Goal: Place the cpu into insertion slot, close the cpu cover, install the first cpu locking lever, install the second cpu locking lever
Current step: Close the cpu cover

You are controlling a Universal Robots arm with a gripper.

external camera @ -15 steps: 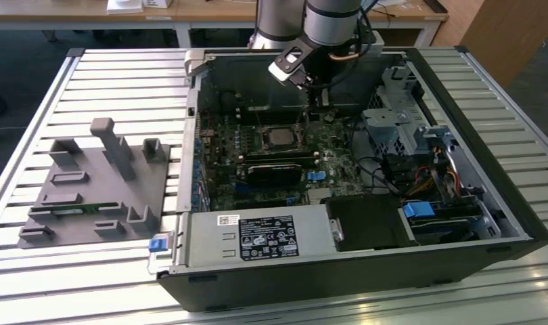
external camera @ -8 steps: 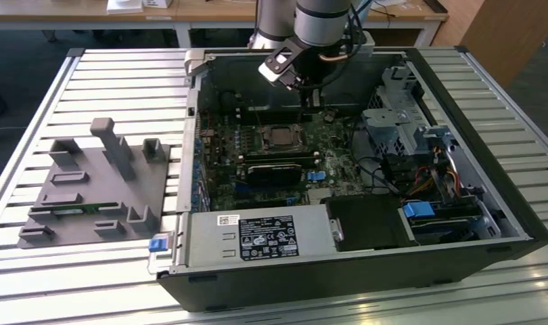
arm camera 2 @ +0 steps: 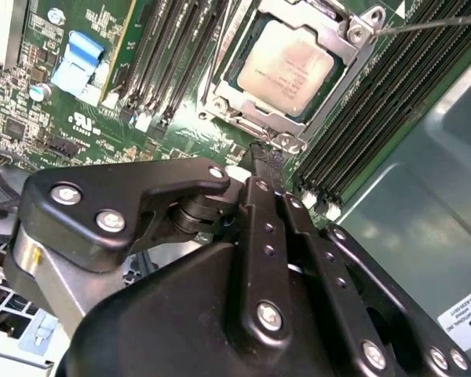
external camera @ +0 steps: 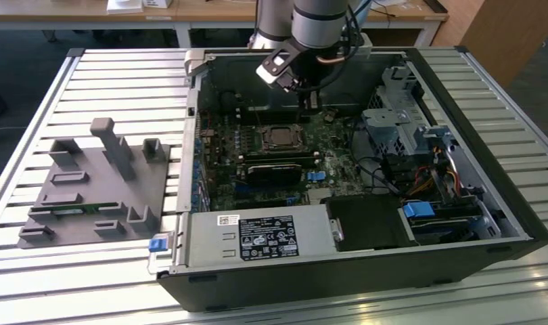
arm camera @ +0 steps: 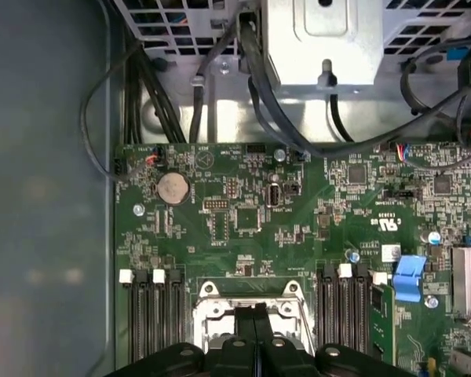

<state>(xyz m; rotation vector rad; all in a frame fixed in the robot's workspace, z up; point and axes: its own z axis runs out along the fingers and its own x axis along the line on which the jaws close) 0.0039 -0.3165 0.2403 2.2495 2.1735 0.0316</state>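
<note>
Beside cpu cover, edge cut off | claw closed | cpu seated

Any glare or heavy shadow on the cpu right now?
Second wrist view: a soft sheen pales the cpu top, nothing hidden. Exterior view: no glare, the case back wall sits in shade. First wrist view: even light on the board, the dark claw overlaps the cover.

One cpu, one cpu cover, one tool.

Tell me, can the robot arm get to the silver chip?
Probably yes: the gripper hangs close beside the cpu, fingers together, and nothing stands between them.
</note>
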